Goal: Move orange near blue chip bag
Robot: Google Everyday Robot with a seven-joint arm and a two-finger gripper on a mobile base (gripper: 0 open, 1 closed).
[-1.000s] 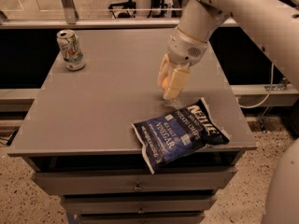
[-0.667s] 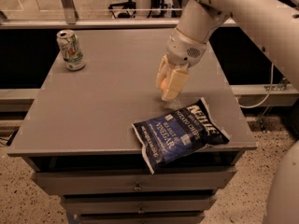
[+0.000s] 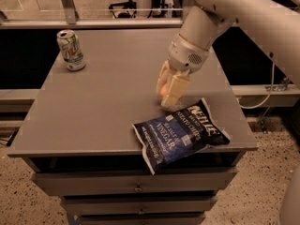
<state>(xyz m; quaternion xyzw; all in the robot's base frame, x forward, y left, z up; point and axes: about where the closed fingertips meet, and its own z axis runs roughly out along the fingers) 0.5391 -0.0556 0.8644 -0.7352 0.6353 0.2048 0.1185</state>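
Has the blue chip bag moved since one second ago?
No. The blue chip bag lies as before, overhanging the front edge of the table; the gripper, letting go of the orange, is just behind it.

One gripper [image 3: 166, 97] hangs low over the one desk [image 3: 93, 116], just beside the single blue chip bag [image 3: 180, 135], its two fingers [image 3: 177, 86] letting go of one orange [image 3: 161, 89]. One soda can [image 3: 70, 50] stands at a far corner.

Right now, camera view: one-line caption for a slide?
Gripper releasing orange low beside the blue chip bag; soda can at the table's far-left corner.
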